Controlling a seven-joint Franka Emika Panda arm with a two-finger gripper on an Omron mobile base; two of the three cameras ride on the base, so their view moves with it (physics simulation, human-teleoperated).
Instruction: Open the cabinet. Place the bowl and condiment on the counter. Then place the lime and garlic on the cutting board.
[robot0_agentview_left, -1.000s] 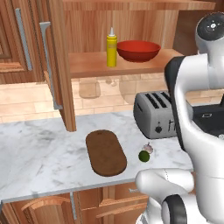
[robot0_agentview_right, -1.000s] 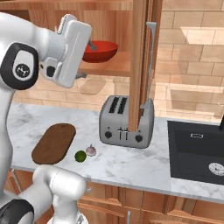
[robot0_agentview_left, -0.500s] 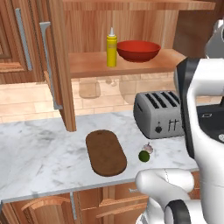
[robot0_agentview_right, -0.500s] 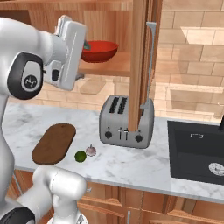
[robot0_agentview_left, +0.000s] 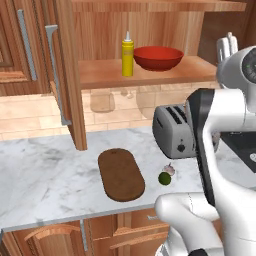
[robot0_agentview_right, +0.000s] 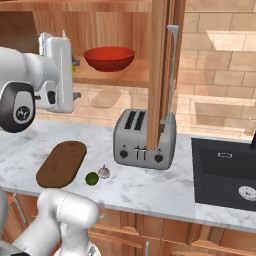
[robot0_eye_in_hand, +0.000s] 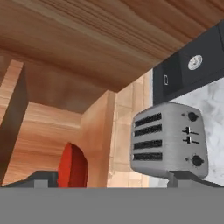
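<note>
Cabinet (robot0_agentview_left: 65, 75) open; fingers (robot0_eye_in_hand: 43, 177) spread, empty. My step: fetch bowl (robot0_agentview_left: 158, 57) off shelf; next, close in on rim.

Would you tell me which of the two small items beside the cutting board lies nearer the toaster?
The garlic, whitish-pink; the dark green lime sits just in front.

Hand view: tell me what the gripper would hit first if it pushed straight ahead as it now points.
Probably the open reddish-brown wooden wall cabinet: its upright wood edge sits dead ahead of the open gripper. The glossy red bowl lies just to one side, the silver toaster to the other. Depth is unclear.
</note>
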